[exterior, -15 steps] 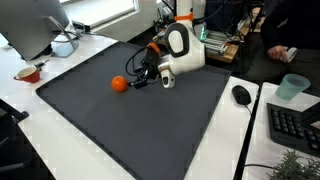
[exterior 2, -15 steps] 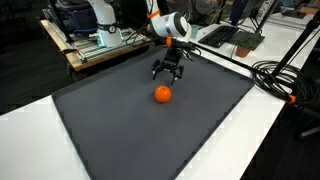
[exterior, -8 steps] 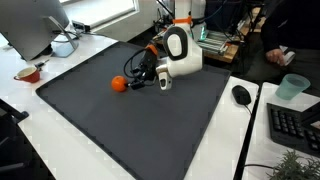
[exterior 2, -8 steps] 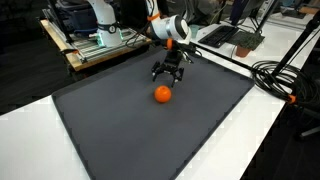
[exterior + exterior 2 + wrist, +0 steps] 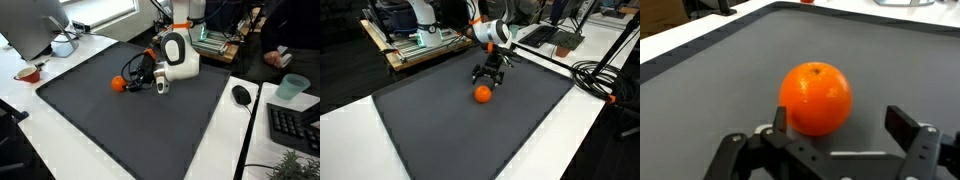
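An orange (image 5: 118, 84) lies on the dark grey mat (image 5: 120, 125); it shows in both exterior views (image 5: 481, 94) and fills the middle of the wrist view (image 5: 816, 97). My gripper (image 5: 133, 76) is open and hangs level with and just beside the orange, also seen in an exterior view (image 5: 489, 75). In the wrist view the two black fingers (image 5: 840, 125) spread wide, the orange close to the left finger and slightly ahead of them. Nothing is held.
The mat lies on a white table (image 5: 260, 140). A mouse (image 5: 241, 94), a keyboard (image 5: 295, 125) and a green cup (image 5: 292, 87) stand at one side. A red cup (image 5: 27, 73) and a monitor (image 5: 30, 25) stand at the opposite side. Cables (image 5: 595, 75) run along the table edge.
My gripper has moved down and closer to the orange. The orange has not moved.
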`<state>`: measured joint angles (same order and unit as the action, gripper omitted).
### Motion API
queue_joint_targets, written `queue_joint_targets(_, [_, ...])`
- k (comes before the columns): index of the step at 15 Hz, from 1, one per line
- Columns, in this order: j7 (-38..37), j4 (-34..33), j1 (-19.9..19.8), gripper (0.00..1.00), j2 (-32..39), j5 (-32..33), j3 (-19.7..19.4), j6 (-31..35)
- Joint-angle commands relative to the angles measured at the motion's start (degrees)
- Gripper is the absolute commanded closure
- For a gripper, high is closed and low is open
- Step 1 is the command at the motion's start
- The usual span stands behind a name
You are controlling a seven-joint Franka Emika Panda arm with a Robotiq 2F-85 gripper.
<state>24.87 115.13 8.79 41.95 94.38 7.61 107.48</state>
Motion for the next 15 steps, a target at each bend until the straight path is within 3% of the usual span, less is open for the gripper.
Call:
queue_joint_targets(1, [0.31,-2.2,0.26,0.0,1.95,0.9,-0.67,-0.9])
queue_joint_targets(4, [0.62,-3.01,0.11,0.0,2.44,0.69,-0.89,-0.77])
queue_joint_targets(5, [0.62,-3.24,0.11,0.04,2.6,0.69,-0.97,-0.76])
queue_joint_targets(6, [0.68,-3.37,0.12,0.28,2.7,0.75,-1.04,-0.76])
queue_joint_targets(8, [0.87,-3.58,0.19,0.29,2.81,0.77,-1.15,-0.86])
queue_joint_targets(14, [1.13,-3.41,0.25,0.72,2.78,0.39,-1.08,-1.09])
queue_joint_targets(15, [0.99,-3.39,0.26,0.49,2.81,0.09,-0.99,-1.2])
